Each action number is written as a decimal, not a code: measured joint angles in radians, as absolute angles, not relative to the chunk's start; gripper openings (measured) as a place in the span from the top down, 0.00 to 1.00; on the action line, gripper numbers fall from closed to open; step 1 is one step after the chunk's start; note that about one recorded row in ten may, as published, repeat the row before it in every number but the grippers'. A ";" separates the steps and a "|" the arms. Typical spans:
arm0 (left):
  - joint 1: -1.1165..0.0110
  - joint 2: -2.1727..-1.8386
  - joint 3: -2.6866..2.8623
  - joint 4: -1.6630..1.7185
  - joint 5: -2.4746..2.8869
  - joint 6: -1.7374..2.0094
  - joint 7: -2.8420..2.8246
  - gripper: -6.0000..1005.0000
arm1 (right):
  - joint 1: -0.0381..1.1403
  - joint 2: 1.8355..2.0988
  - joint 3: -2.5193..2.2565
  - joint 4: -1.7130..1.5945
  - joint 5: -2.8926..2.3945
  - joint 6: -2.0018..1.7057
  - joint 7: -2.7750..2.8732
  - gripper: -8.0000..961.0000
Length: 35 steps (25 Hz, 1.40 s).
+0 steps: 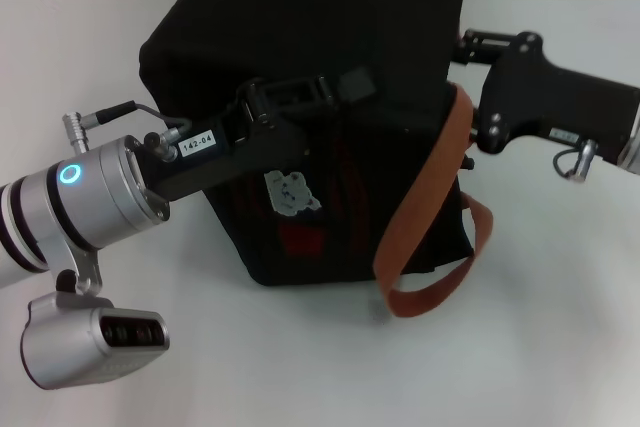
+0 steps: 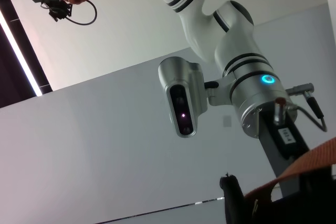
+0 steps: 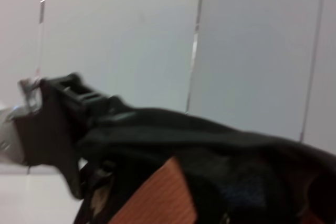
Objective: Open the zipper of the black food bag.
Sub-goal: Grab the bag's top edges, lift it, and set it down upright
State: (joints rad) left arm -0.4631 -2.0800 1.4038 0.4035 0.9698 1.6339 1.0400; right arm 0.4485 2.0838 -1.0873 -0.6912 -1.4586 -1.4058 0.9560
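Observation:
The black food bag stands in the middle of the white table, with a pale patch and red lettering on its front. One orange-brown strap hangs down its right side. My left gripper lies against the bag's top front edge. At the top right corner of the bag is my right gripper, touching the fabric. The zipper does not stand out from the black fabric in any view. The right wrist view shows the bag's top, the strap and the left gripper beyond it.
The left wrist view looks up at my right arm, its wrist camera and the wall, with a bit of the strap in the corner. White table surface lies in front of the bag and on both sides.

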 joint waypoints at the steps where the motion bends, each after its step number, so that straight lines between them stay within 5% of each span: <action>1: -0.463 -2.080 1.404 0.403 0.970 1.634 1.040 0.90 | 0.449 2.084 -1.087 -0.691 -1.459 -1.406 0.956 0.51; 17: -0.462 -2.080 1.414 0.403 0.969 1.633 1.040 0.90 | 0.416 2.089 -1.104 -0.741 -1.479 -1.412 0.928 0.56; 35: -0.463 -2.080 1.418 0.405 0.969 1.631 1.040 0.90 | 0.429 2.091 -1.174 -0.734 -1.435 -1.356 0.903 0.80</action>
State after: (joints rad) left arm -0.4633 -2.0800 1.4175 0.4050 0.9693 1.6314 1.0400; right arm 0.4288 2.0908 -1.1735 -0.7340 -1.4350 -1.3562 0.9027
